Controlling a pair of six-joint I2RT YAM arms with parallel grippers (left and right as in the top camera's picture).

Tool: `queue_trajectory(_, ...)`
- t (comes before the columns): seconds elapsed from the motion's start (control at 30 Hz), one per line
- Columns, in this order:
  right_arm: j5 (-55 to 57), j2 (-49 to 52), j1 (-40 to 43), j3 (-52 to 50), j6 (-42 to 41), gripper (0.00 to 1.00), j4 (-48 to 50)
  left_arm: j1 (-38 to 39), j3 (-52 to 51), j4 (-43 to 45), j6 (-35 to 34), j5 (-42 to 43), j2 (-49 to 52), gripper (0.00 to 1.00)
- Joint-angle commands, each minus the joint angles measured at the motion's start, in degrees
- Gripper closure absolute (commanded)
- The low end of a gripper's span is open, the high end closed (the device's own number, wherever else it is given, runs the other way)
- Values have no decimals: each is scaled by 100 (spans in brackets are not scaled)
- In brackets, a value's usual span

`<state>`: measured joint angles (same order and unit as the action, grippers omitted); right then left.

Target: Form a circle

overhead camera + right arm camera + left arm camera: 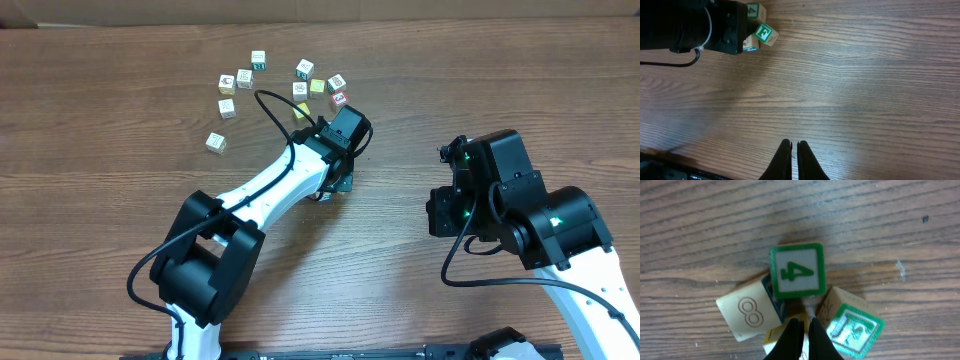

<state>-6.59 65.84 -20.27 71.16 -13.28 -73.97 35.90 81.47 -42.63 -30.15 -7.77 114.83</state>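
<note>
Seen from overhead, the left arm (270,185) hides nearly all of the circle (795,287). The left wrist view shows it on the wooden table (100,150), directly under the left gripper (803,325), whose fingers are pressed together and pinch nothing. The nearest cube (776,337) is cut off by the frame edge and partly behind those fingers, so its face is unreadable. The green 4 cube (796,271), cream 8 cube (747,315) and tilted green 2 cube (852,327) huddle touching. The right gripper (794,150), also pressed together, hangs well apart. Loose cubes (300,90) lie scattered beyond
</note>
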Motion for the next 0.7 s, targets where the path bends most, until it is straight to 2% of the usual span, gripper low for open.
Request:
queue_trajectory(0.0,57,-107,26,136,-17,96,37,-24,81,-68,-162,-15,175,96)
queue_trajectory(0.67,55,-107,26,136,0,96,151,50,157,-494,-205,42,162,96)
